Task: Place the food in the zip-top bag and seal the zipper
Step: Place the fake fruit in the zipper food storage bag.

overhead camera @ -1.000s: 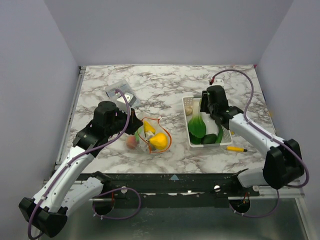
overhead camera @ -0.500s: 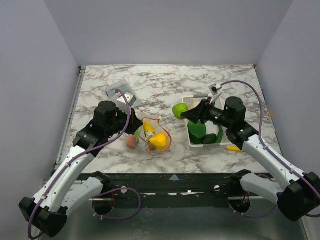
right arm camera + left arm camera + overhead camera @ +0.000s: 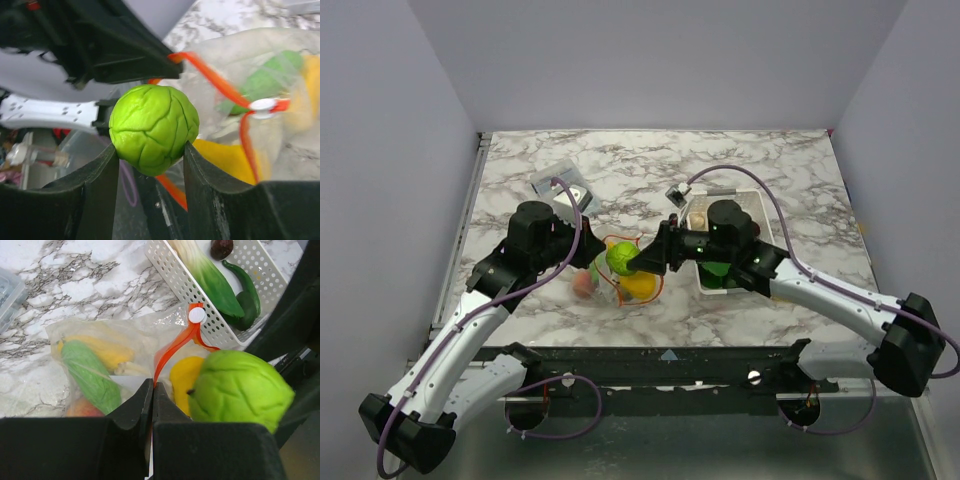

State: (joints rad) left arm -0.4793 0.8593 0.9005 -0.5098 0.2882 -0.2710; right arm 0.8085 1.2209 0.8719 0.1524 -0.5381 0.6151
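The right gripper (image 3: 150, 157) clamps a green leafy ball (image 3: 153, 127) over the open zip-top bag (image 3: 125, 329), whose zipper (image 3: 176, 344) the left gripper (image 3: 152, 390) pinches tightly on the left side.

We record a counter (image 3: 650, 165) of white marble pattern with grey veining, closed in on three sides by plain pale walls (image 3: 670, 60). A white basket (image 3: 752, 203) stands on the right half, its long side running front to back; the left wrist view shows its walls pierced by rows of small holes. A flat grey-clear packet (image 3: 563, 183) lies at the rear left, skewed to the counter's edges and well apart from the basket. A black rail (image 3: 670, 362) runs along the near edge.
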